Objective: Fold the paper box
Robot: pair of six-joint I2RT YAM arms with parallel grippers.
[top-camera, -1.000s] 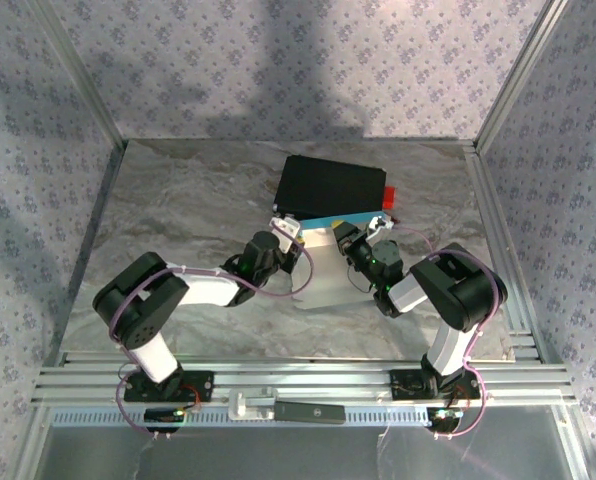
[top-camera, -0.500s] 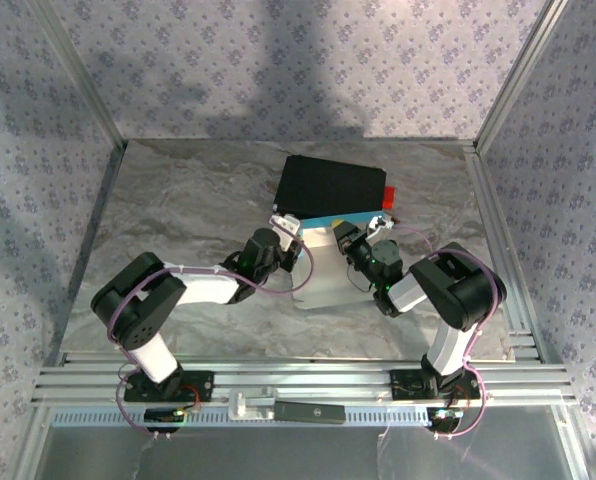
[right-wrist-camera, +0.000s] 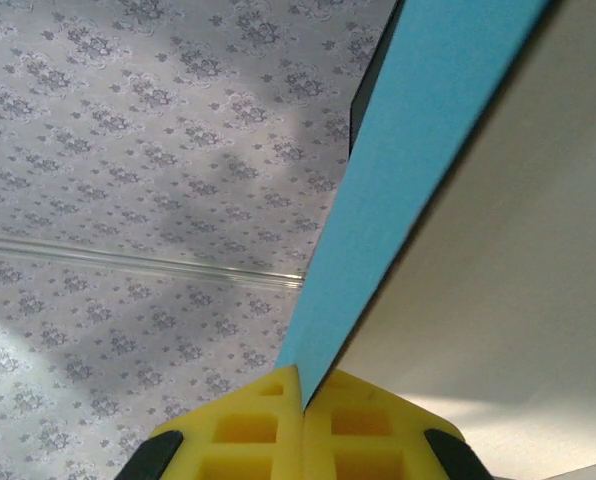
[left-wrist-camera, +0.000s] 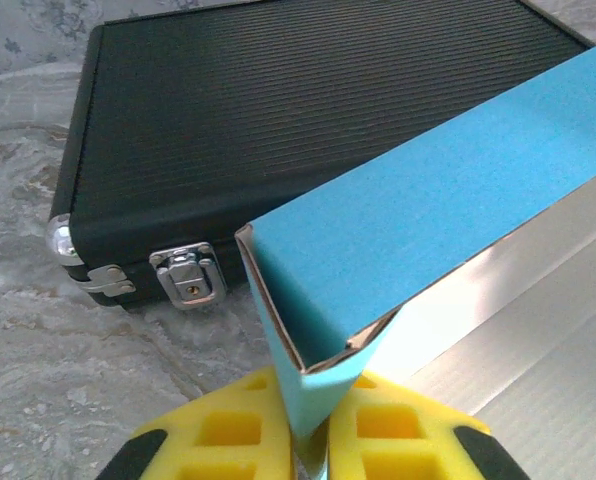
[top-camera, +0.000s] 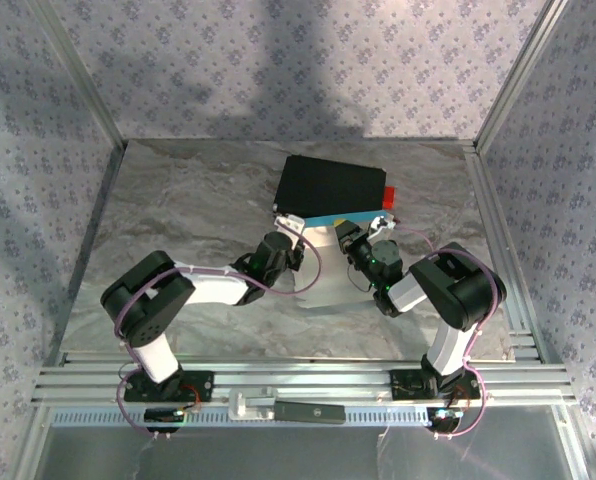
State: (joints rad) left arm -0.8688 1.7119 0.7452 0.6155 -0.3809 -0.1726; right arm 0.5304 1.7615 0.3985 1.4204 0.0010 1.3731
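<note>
Sitting at the back of the marble table (top-camera: pixel 178 210): black case (top-camera: pixel 330 188). Paper box (top-camera: pixel 326 280) lies just in front of it, half-folded, cyan wall raised, white side up. Left gripper (left-wrist-camera: pixel 313 452) clamps its corner flap; right gripper (right-wrist-camera: pixel 303 392) clamps the cyan wall's edge.

A: What do the two arms look like?
B: They match. The left arm (top-camera: pixel 213 290) and the right arm (top-camera: pixel 466 288) both have bulky, rounded black joint housings joined by white links. Each stands on a black base plate at six o'clock in the top view.
A: Any cables?
B: A thin purple cable loops along each arm, and the right arm shows a small green light.
A: And the fingers?
B: The left gripper (left-wrist-camera: pixel 311 400) and the right gripper (right-wrist-camera: pixel 303 385) carry bright yellow pads (left-wrist-camera: pixel 228 425) moulded with square recesses, with black caps at the five and seven o'clock corners.
</note>
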